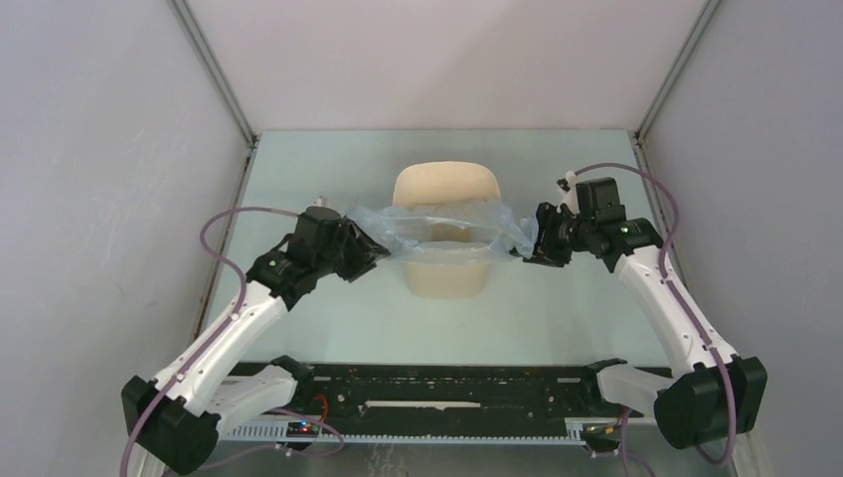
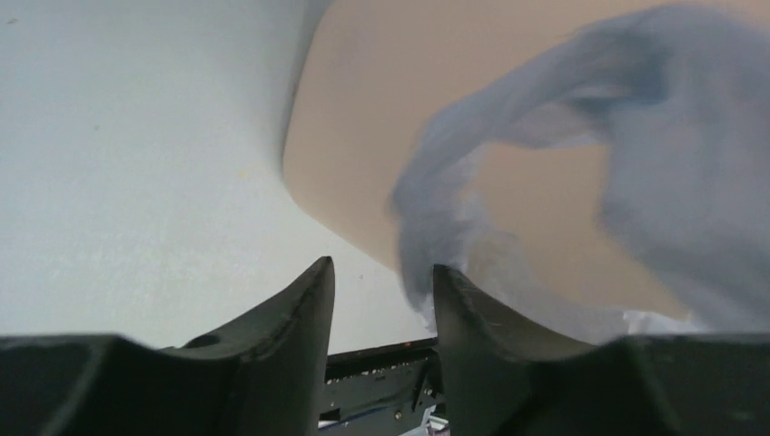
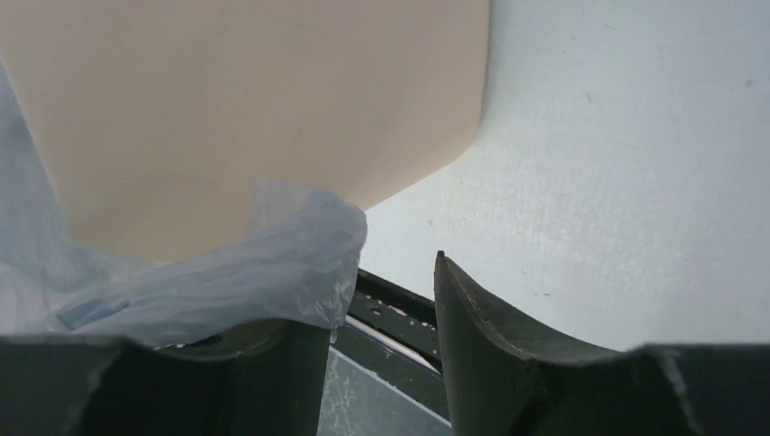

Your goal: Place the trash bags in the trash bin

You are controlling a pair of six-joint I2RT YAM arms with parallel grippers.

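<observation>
Top external view shows the beige, rounded-square plastic bin [image 1: 447,280] standing near the middle of the pale green surface [image 1: 557,323]. The thin, crinkly, translucent pale-blue plastic bag [image 1: 418,224] lies across the bin's upper part. Its 2 ends spill past the left and right walls of the bin. The middle of the bag sags over the bin's opening, though how deep it reaches inside cannot be told.

The left arm [image 1: 229,333] reaches in from the left, and its jaws sit just beside the bag's left end. In the left wrist view these jaws stand partly open, with a clear gap between the 2 dark fingers [image 2: 281,354]. The bag [image 2: 690,136] hangs against the bin wall [image 2: 363,118] and comes down behind 1 finger. Nothing is pinched in the gap, and the surface [image 2: 136,182] shows beyond it.

The right arm [image 1: 676,308] reaches in from the right, and its jaws are at the bag's right end. In the right wrist view these jaws are also partly open. A fold of the bag [image 3: 272,263] is draped over 1 finger, and the other finger [image 3: 490,354] stands bare. The gap between them holds nothing. Behind them are the bin wall [image 3: 254,100] and the surface [image 3: 636,182].
</observation>
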